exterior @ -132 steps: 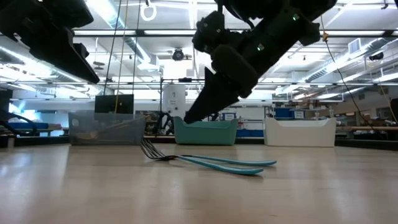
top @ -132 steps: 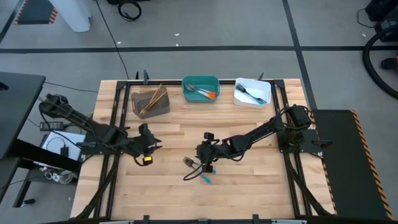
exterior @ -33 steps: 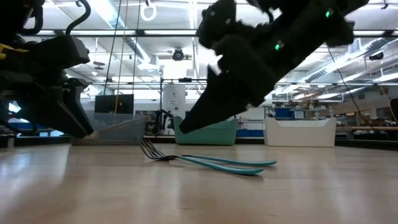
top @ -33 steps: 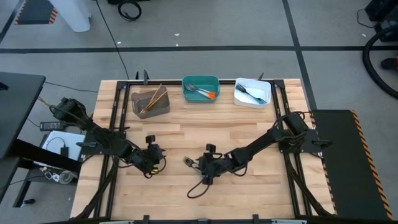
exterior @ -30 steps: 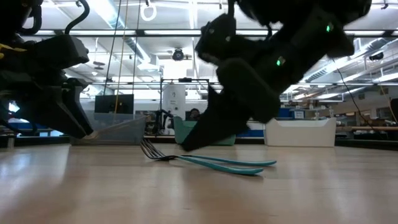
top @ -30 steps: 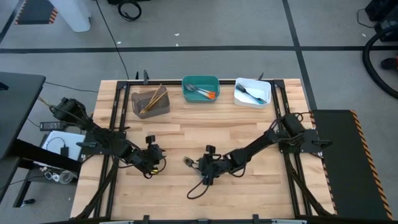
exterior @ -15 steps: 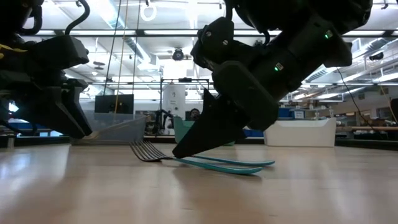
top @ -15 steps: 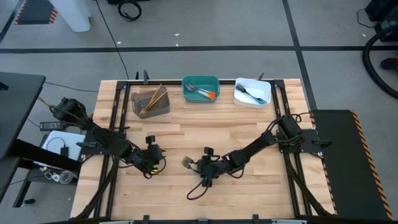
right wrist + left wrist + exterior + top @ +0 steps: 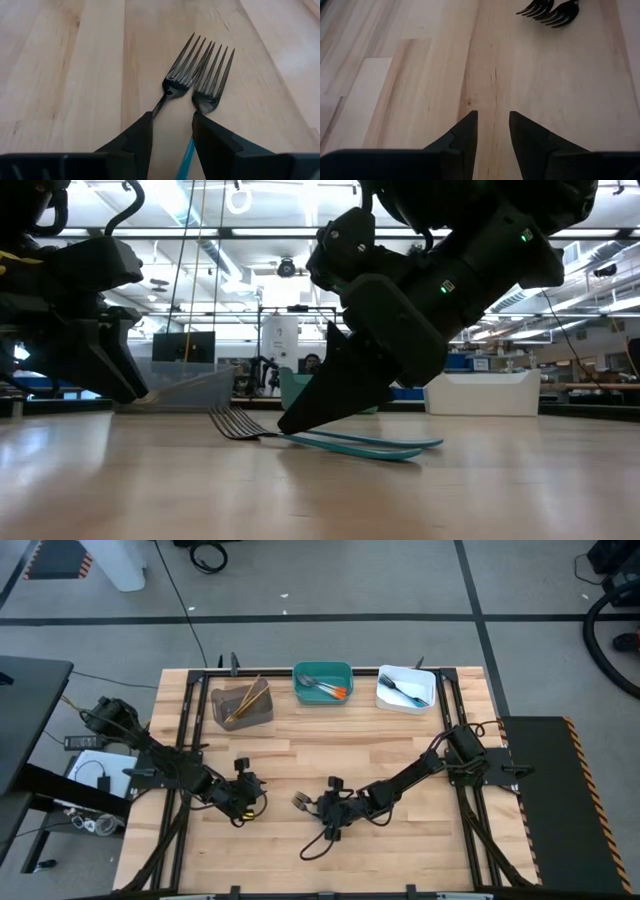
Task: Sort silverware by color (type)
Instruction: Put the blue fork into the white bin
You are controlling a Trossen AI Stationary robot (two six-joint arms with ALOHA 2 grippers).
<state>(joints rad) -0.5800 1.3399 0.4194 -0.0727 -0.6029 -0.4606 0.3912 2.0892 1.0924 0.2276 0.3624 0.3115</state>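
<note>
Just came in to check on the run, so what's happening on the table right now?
The right gripper is down on the tabletop over two dark forks with blue handles, its fingers around their necks. The left gripper waits low to the side, open and empty. Other cutlery is already sorted into the grey bin, teal bin and white bin at the back.

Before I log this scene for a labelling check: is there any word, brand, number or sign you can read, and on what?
None can be read.
The forks, the bins and the table show no lettering.
Signs in the room behind, in the low view, are too blurred to read.
</note>
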